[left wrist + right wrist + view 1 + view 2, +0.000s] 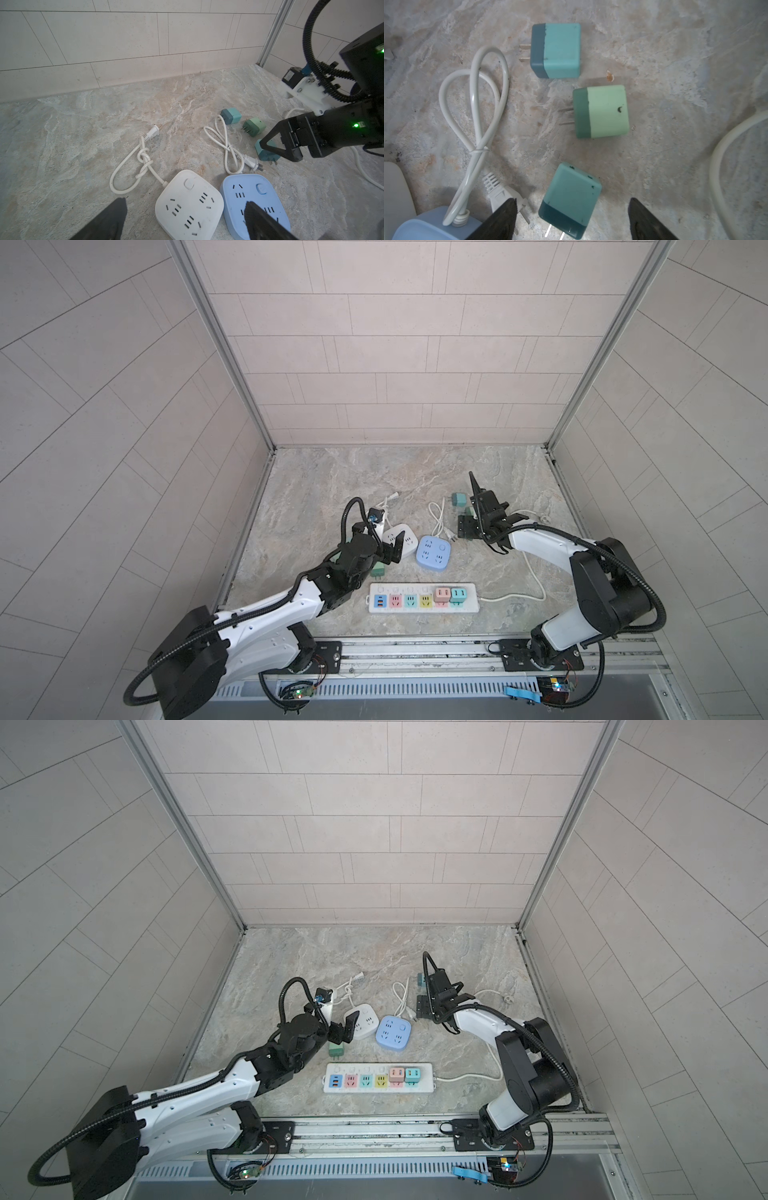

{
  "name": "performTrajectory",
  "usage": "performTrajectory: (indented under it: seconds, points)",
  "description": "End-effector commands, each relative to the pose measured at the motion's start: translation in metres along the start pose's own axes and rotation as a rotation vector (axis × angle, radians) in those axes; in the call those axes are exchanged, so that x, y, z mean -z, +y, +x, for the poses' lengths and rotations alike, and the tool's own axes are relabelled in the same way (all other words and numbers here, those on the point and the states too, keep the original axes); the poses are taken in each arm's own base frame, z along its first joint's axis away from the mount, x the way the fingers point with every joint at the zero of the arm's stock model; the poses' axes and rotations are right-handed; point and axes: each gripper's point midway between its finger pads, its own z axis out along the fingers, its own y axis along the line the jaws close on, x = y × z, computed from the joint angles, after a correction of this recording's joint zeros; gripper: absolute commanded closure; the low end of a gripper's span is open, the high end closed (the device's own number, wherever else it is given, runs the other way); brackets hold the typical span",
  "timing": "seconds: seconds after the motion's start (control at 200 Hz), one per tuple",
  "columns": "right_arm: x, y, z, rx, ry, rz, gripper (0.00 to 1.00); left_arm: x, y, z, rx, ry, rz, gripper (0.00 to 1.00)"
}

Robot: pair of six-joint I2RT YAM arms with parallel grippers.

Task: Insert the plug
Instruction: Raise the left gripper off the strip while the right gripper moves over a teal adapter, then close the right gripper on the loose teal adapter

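Observation:
A teal two-prong plug (571, 187) lies on the marble floor between the fingers of my right gripper (572, 199). The jaws stand open, with a gap on each side of the plug. A light green plug (604, 111) and another teal plug (556, 51) lie just beyond it. The white power strip (384, 600) lies near the front edge with a pink plug (442, 594) and a teal plug (458, 594) seated in it. My left gripper (185, 201) hangs open and empty over the white socket cube (189, 205).
A blue socket cube (255, 199) sits beside the white one, and both trail looped white cords. Its three-prong plug (500, 191) lies beside my right gripper's finger. A dark green plug (378, 570) lies by the left arm. The strip's cord (536, 585) runs under the right arm.

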Motion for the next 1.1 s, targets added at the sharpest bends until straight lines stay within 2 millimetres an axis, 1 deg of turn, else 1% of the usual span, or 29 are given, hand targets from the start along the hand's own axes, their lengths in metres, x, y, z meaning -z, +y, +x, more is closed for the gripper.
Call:
performTrajectory:
  seconds: [0.0,0.11,0.17,0.245,0.33,0.41,0.62,0.715,0.801,0.906,1.026,1.096]
  points:
    - [-0.006,-0.004,0.005,0.002,0.034,0.051,0.14,0.003,0.002,-0.013,0.035,-0.044,-0.001,0.05]
    - [-0.015,-0.004,0.01,0.021,0.077,0.075,0.16,0.005,0.002,-0.014,0.033,-0.048,0.0,0.05]
    - [-0.015,-0.006,0.013,0.035,0.09,0.095,0.17,0.005,0.0,-0.016,0.038,-0.051,0.008,0.05]
    - [-0.013,-0.012,0.016,0.041,0.085,0.128,0.18,0.006,-0.002,-0.016,0.043,-0.05,0.021,0.05]
    - [-0.01,-0.021,0.019,0.041,0.077,0.163,0.21,0.005,-0.004,-0.015,0.043,-0.046,0.029,0.05]
    - [-0.007,-0.025,0.02,0.045,0.075,0.182,0.23,0.004,-0.004,-0.015,0.041,-0.044,0.027,0.05]
    - [-0.012,-0.019,0.02,0.065,0.099,0.163,0.36,0.007,-0.002,-0.018,0.034,-0.048,0.022,0.05]
    - [-0.015,-0.02,0.023,0.065,0.11,0.166,0.37,0.008,-0.002,-0.018,0.032,-0.049,0.021,0.05]
    - [-0.015,-0.019,0.019,0.067,0.104,0.165,0.37,0.007,-0.004,-0.018,0.033,-0.048,0.031,0.05]
    - [-0.02,-0.019,0.018,0.076,0.128,0.171,0.37,0.008,0.001,-0.018,0.015,-0.044,0.005,0.05]
    - [-0.029,-0.016,0.024,0.102,0.187,0.163,0.38,0.012,0.006,-0.021,0.003,-0.054,-0.015,0.05]
    - [-0.032,-0.014,0.028,0.108,0.21,0.152,0.42,0.015,0.006,-0.023,0.006,-0.066,-0.012,0.05]
